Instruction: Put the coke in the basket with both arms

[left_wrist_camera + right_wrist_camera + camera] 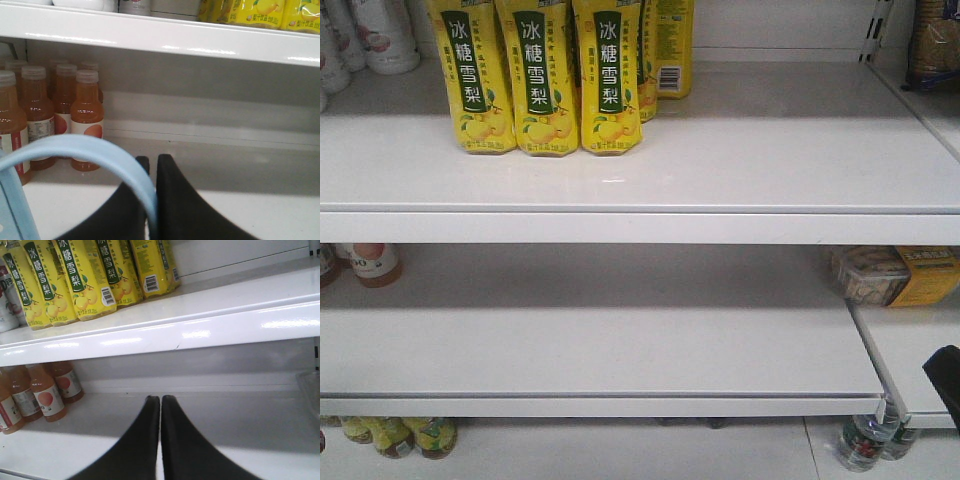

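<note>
Two wrist views, left tool (151,165) clamped on basket handle (95,155), right tool (160,402) together, yellow cartons (548,75) front.

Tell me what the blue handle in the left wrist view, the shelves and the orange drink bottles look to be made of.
The blue handle looks like smooth moulded plastic, matte with an even pale colour. The shelves seem to be glossy white-painted metal, judging by sharp light reflections along the front edge; this is uncertain. The orange drink bottles appear clear plastic, since the liquid shows through, with pale caps.

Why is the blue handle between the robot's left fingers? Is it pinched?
Pinched: the left gripper is shut on the basket handle, which passes between its black fingers.
</note>
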Motion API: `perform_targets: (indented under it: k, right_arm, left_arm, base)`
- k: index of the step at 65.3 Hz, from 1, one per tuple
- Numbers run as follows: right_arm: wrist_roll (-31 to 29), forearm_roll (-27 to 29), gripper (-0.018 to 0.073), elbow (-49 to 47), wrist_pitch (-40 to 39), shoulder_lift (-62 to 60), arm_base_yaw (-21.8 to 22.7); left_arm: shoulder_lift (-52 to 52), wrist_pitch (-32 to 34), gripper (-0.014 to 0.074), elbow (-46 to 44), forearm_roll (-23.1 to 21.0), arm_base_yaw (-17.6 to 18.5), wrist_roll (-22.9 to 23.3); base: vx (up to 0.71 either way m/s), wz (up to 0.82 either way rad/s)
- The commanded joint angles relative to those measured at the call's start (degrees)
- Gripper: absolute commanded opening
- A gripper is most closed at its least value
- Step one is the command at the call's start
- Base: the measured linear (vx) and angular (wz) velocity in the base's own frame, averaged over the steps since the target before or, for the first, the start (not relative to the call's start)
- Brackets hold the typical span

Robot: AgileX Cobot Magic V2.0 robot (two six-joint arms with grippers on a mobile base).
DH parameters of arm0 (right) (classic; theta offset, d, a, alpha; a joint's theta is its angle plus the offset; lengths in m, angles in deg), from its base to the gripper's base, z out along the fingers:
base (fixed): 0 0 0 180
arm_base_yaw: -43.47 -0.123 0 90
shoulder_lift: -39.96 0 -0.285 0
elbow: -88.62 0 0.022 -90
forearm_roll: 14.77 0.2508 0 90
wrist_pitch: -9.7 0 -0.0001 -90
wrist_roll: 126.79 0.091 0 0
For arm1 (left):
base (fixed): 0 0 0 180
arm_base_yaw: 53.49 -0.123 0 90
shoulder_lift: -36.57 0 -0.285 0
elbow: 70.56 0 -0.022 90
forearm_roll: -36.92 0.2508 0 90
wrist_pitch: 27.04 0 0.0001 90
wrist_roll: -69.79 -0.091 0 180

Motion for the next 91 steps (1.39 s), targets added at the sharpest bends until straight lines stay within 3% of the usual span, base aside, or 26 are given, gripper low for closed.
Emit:
perform_targets:
  k: [1, 17, 91]
  right_arm:
    - [-0.3, -2.6, -0.0005, -1.8, 1.3, 0.5, 0.3]
    - [-0.3, -2.6, -0.0005, -1.8, 1.3, 0.5, 0.3]
    - [-0.3, -2.6, -0.0005, -1.8, 1.3, 0.5, 0.3]
  left_arm:
    - [-1.3, 9.6, -0.0006, -1.6, 2.1, -0.1, -2.9]
    - [-1.3, 13.4, -0.0006, -1.6, 2.3, -0.1, -2.9]
    - [-1.2, 13.4, -0.0006, -1.7, 2.6, -0.1, -2.9]
  base:
    - [0.00, 0.00]
    - [0.00, 0.00]
    - [0.00, 0.00]
